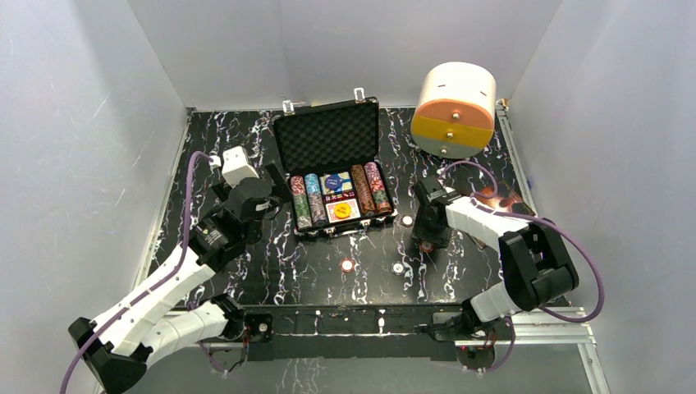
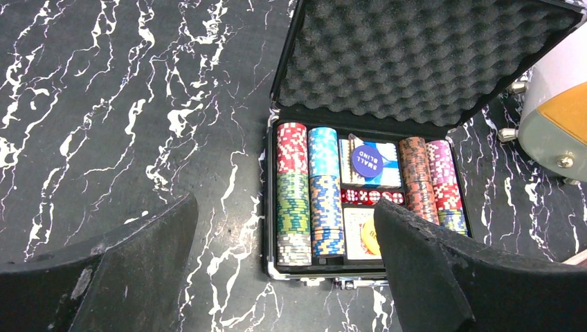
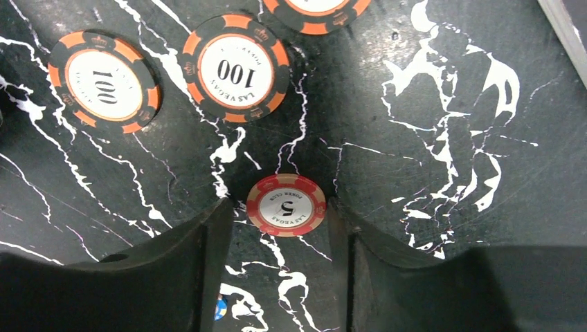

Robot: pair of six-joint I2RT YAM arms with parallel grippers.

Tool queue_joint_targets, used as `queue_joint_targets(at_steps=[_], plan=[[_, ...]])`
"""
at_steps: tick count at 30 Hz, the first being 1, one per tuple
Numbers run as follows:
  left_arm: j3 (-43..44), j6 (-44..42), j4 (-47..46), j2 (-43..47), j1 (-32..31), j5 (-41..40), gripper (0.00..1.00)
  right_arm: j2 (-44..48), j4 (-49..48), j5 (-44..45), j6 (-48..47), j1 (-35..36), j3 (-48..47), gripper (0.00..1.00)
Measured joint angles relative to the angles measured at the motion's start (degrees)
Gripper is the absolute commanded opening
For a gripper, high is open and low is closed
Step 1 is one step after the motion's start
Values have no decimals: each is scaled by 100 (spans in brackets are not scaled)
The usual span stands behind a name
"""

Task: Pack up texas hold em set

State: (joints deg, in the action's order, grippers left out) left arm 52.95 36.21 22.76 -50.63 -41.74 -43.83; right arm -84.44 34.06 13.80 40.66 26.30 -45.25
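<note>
The black briefcase (image 1: 328, 139) stands open at the middle back, foam lid up. Its tray holds rows of striped chips (image 2: 308, 187), a card deck with a yellow disc (image 1: 342, 210) on it, red dice (image 2: 370, 197) and a blue "small blind" disc (image 2: 367, 160). My left gripper (image 1: 277, 195) is open and empty, hovering just left of the case's back corner. My right gripper (image 1: 427, 238) is open and low over the table, its fingers on either side of a red "5" chip (image 3: 286, 205) that lies flat. Three orange-and-black chips (image 3: 237, 68) lie beyond it.
Loose chips lie on the marbled table in front of the case (image 1: 348, 265), (image 1: 398, 268) and beside it (image 1: 407, 220). A white-and-orange cylindrical drawer box (image 1: 455, 107) stands at the back right. A brown book (image 1: 502, 200) lies behind my right arm. Grey walls enclose the table.
</note>
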Motion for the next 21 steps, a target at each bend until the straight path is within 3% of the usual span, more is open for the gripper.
queue_joint_targets(at_steps=[3,15,21], plan=[[0,0,0,-17,0,2,98,59,-17,9,-9,-42,57,48],[-9,-4,-4,-52,0,17,98,125,-33,-13,-46,-35,68,50],[4,-140,11,-129,0,17,98,122,76,-44,-52,330,-271,51]])
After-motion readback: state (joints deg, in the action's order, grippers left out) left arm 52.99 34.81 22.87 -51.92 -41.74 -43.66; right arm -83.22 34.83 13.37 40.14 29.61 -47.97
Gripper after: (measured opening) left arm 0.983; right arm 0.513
